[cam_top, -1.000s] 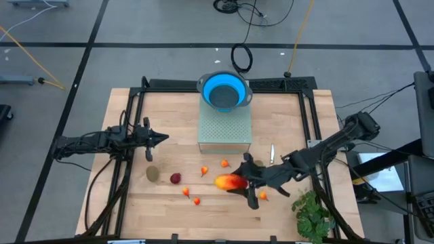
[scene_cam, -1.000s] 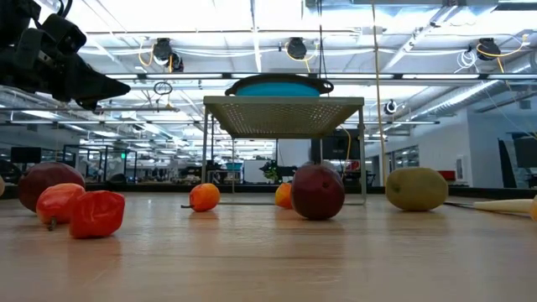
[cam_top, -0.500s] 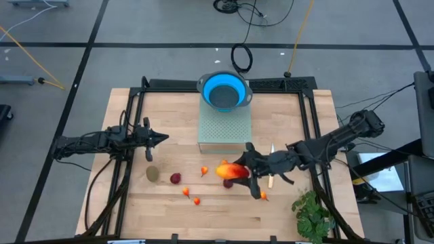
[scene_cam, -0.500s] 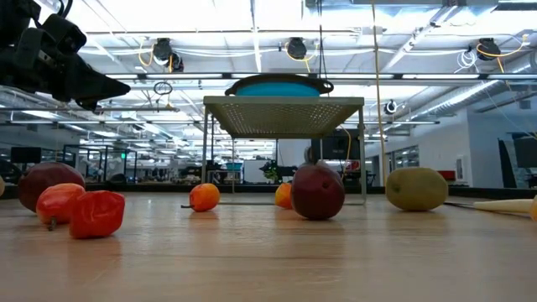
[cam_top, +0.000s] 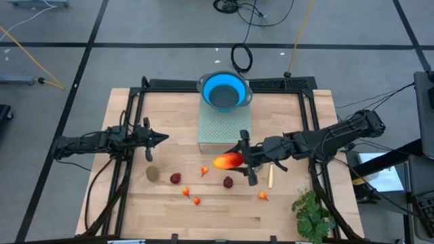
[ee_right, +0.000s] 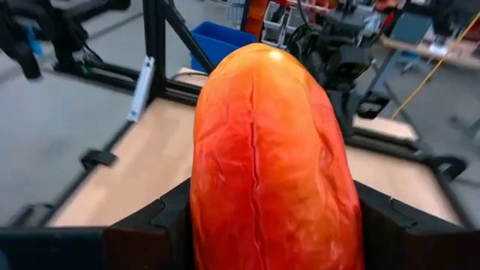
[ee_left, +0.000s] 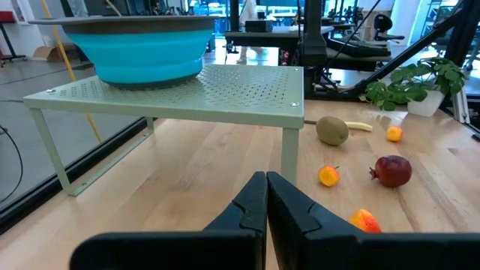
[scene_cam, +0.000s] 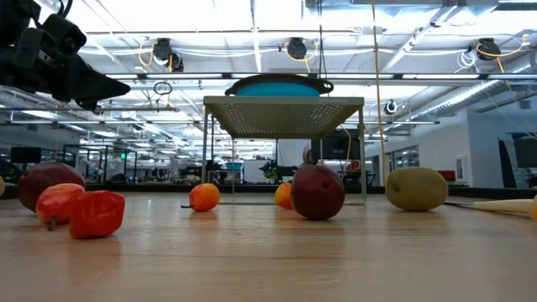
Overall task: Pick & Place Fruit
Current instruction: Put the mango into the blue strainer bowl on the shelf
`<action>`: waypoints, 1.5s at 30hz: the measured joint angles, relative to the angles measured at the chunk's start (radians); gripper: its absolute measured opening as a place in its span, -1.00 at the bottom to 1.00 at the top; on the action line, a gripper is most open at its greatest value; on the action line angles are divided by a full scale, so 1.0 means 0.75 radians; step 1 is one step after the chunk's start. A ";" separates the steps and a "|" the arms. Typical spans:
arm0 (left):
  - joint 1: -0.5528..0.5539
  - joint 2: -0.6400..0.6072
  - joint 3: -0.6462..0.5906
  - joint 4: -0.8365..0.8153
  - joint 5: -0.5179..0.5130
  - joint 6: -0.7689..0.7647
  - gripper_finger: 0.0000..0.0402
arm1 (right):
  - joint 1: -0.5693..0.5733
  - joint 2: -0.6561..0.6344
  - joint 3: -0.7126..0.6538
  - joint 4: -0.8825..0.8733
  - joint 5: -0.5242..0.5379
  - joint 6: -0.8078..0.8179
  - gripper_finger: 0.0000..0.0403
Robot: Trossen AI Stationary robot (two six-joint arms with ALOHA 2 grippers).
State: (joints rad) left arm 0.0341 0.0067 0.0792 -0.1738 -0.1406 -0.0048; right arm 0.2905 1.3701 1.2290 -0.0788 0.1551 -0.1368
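Since a second earlier, the right gripper (cam_top: pixel 239 161) had carried the mango (cam_top: pixel 228 160) up and away from the table's near side, toward the near edge of the pale green perforated stand (cam_top: pixel 224 129), uncovering a dark-red ball (cam_top: pixel 228 182) that now lay bare on the wooden table (cam_top: pixel 169 217). The gripper's fingers (ee_right: pixel 375 221) pinched the mango from both sides, and in the right wrist view the fruit (ee_right: pixel 270 157) filled most of the frame. The blue bowl (cam_top: pixel 224 89) sat on the far end of the stand. The left gripper (cam_top: pixel 160 138) hung over the table's left side, its fingers (ee_left: pixel 296 206) pressed together and holding nothing. Below it on the wood lay a brown kiwi (cam_top: pixel 153 174) with a second dark-red ball (cam_top: pixel 175 178) just beside it, and tiny orange-red pieces (cam_top: pixel 186 192) were scattered between the two balls and near the right arm. The pale-handled knife (cam_top: pixel 270 177) lay just beside the right arm, and the green leafy bunch (cam_top: pixel 313 215) sat at the table's near right corner.
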 joint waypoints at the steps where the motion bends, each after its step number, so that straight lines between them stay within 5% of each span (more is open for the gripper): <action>1: 0.000 0.000 0.000 0.000 0.000 0.000 -0.95 | -0.005 0.000 0.000 0.000 0.000 -0.050 0.11; 13: 0.000 0.000 0.000 0.000 0.000 0.003 -0.95 | -0.014 0.000 0.000 0.018 0.136 -0.687 0.14; 23: 0.000 0.000 0.000 0.000 0.000 0.003 -0.95 | -0.054 0.000 0.000 0.079 0.142 -0.741 0.16; 33: 0.000 0.000 0.000 0.000 -0.001 0.002 -0.95 | -0.146 0.000 0.000 0.080 0.115 -0.383 0.15; 45: 0.001 0.000 0.000 0.000 -0.001 0.002 -0.95 | -0.315 0.000 0.000 0.080 -0.467 0.278 0.15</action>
State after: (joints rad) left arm 0.0345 0.0064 0.0792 -0.1739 -0.1410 -0.0032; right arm 0.0539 1.3701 1.2289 -0.0185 -0.1949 0.0716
